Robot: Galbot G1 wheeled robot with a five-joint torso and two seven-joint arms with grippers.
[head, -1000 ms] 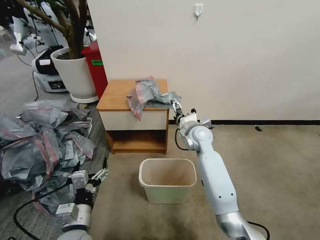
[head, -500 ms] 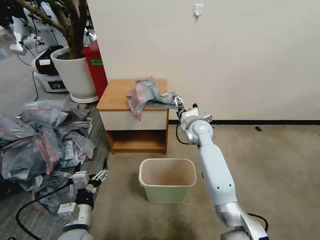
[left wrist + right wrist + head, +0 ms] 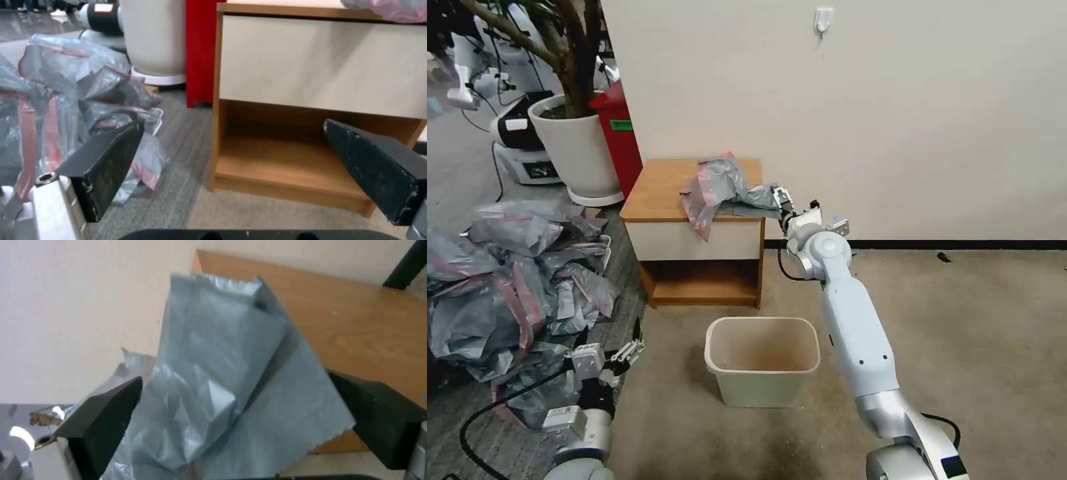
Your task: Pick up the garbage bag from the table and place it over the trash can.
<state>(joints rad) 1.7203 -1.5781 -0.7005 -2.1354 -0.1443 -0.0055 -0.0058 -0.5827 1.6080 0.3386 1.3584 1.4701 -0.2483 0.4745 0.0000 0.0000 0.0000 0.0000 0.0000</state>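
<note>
The garbage bag [image 3: 720, 181] lies crumpled on the table [image 3: 657, 193], grey with pink bands, one flap hanging over the drawer front. My right gripper [image 3: 781, 199] reaches to the table's right front corner, at the bag's grey right-hand tail. In the right wrist view this gripper [image 3: 240, 421] is open, its black fingers [image 3: 104, 416] either side of the grey bag [image 3: 222, 373] above the wooden table top [image 3: 369, 326]. The trash can [image 3: 762, 360] stands on the carpet in front of the table. My left gripper [image 3: 626, 351] hangs low at the left, open [image 3: 240, 160].
A big heap of grey-and-pink bags [image 3: 507, 280] covers the floor at the left. A white plant pot [image 3: 577, 150] and a red bin [image 3: 620, 137] stand behind the table's left side. The wall runs close behind the table. Open carpet [image 3: 974, 320] lies to the right.
My right arm has moved only slightly, its gripper staying by the bag's tail. The left arm and the bag have stayed still.
</note>
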